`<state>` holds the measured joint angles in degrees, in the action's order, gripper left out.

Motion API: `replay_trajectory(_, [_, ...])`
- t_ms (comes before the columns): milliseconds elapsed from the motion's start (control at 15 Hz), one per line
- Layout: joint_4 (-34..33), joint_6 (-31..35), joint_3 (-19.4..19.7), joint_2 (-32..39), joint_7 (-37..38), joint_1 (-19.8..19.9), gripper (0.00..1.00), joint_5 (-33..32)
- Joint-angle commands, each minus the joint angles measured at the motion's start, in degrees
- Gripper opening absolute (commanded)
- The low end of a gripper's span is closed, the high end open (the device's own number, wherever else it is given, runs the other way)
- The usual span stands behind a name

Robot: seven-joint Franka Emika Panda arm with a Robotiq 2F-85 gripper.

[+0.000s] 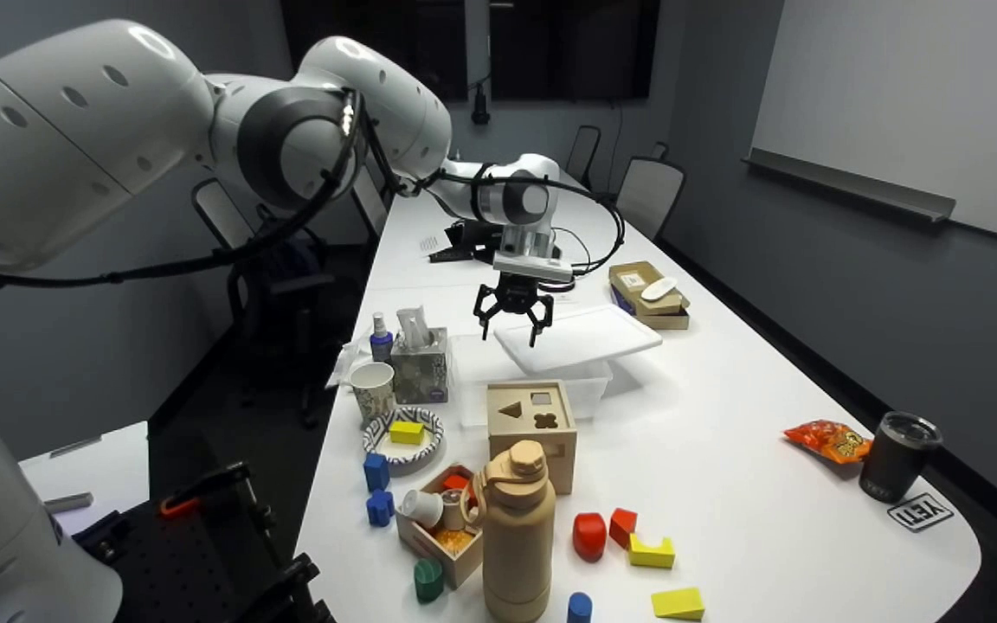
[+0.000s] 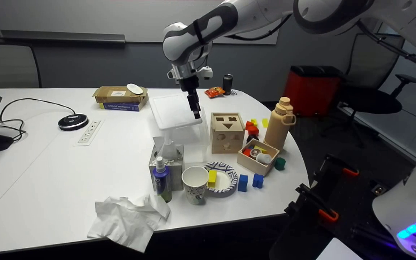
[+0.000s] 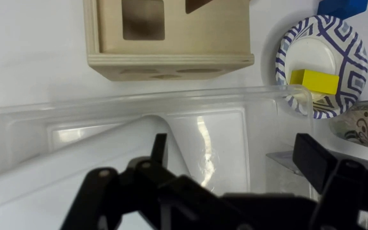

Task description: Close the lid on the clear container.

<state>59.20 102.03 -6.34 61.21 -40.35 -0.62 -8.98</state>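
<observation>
One thin lid (image 1: 585,339) lies askew over the clear box (image 1: 581,398), toward its two o'clock, in an exterior view. In the wrist view it fills eight o'clock; jaws spread, empty. Probably light, slick, bendy: best pinched by its rim.

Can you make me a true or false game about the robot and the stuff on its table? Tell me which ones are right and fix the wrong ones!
1. The gripper is open. True.
2. The lid covers the whole clear container. False: the lid lies askew, leaving part of the clear container uncovered.
3. A yellow block rests on the patterned paper dish. True.
4. The tan bottle is lying on its side. False: the tan bottle stands upright.
5. The wooden shape sorter is inside the clear container. False: the wooden shape sorter stands outside it.
6. A tissue sticks up out of the tissue box. True.
</observation>
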Motion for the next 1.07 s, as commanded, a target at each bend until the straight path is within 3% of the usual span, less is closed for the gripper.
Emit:
replay_trajectory(0, [-8.15,-0.1,-0.18,5.82,-0.54,-0.25,1.0,1.38])
replay_trajectory(533, [-15.56,-1.8,-0.16,11.82,-0.42,-0.37,1.0,3.26])
replay_trajectory(1000, [-16.31,-5.91,-0.55,12.03,-0.61,-0.03,1.0,2.94])
